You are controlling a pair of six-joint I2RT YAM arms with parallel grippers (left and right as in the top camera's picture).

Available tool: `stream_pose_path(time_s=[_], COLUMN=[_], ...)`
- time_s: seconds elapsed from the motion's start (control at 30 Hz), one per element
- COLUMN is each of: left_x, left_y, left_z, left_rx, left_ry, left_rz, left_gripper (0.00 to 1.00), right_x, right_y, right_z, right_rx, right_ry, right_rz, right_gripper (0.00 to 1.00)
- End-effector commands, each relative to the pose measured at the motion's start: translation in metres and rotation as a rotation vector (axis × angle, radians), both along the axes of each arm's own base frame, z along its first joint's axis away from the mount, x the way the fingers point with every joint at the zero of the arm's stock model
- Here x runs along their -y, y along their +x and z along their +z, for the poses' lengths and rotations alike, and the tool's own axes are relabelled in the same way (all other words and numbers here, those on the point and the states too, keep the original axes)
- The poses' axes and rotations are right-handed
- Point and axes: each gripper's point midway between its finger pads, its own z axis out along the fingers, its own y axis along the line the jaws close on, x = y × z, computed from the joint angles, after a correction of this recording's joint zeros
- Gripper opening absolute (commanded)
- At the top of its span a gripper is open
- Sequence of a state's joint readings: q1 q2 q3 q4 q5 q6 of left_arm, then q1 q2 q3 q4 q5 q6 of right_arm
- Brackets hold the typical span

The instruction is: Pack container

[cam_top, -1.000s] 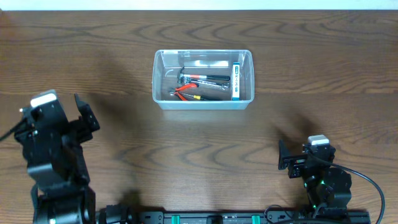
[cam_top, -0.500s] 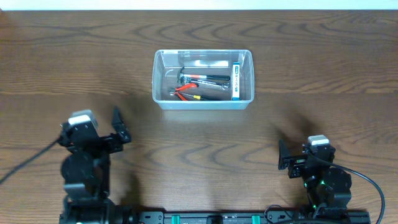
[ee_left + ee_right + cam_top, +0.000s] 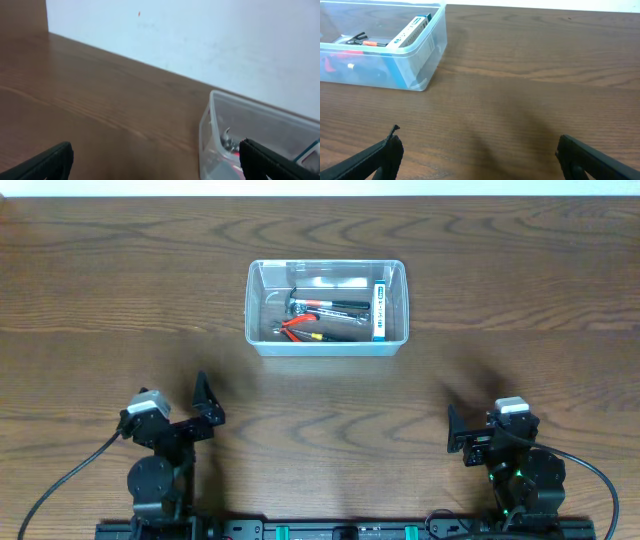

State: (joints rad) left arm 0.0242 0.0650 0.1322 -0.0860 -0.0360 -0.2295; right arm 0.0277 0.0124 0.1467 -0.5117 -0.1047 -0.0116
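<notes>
Tools (image 3: 320, 320) in container (image 3: 326, 263): full overhead, partial L wrist.

Only one thing stands on the table (image 3: 330, 410): the container (image 3: 252, 300), set toward the far edge, about midway across. From the left gripper (image 3: 155, 150) and the right gripper (image 3: 479, 140) up to its near wall the wood lies open, as do the stretches either side of it. Its top is open, so there is a way in from above. Inside, hand tools (image 3: 320, 320) crowd the middle and a blue-and-white box (image 3: 379, 310) lines the right wall. The left end shows bare floor.
</notes>
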Motion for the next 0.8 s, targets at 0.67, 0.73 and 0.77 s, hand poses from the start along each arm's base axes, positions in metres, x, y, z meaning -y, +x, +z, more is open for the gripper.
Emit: stream_pose_path(time_s=[0.67, 0.73, 0.77], left_x=[0.001, 0.001, 0.001], left_y=[0.003, 0.003, 0.003], left_z=[-0.045, -0.046, -0.047], left_rx=[-0.052, -0.055, -0.058], left_ry=[-0.009, -0.009, -0.009], left_rz=[-0.002, -0.002, -0.002], left_gripper=[0.98, 0.98, 0.98], right_x=[-0.004, -0.004, -0.004], right_y=[0.000, 0.000, 0.000], right_z=[-0.001, -0.001, -0.001], right_rx=[0.002, 0.002, 0.002], right_ry=[-0.002, -0.002, -0.002], right_rz=[0.018, 0.018, 0.018], right_gripper=[0.99, 0.99, 0.99])
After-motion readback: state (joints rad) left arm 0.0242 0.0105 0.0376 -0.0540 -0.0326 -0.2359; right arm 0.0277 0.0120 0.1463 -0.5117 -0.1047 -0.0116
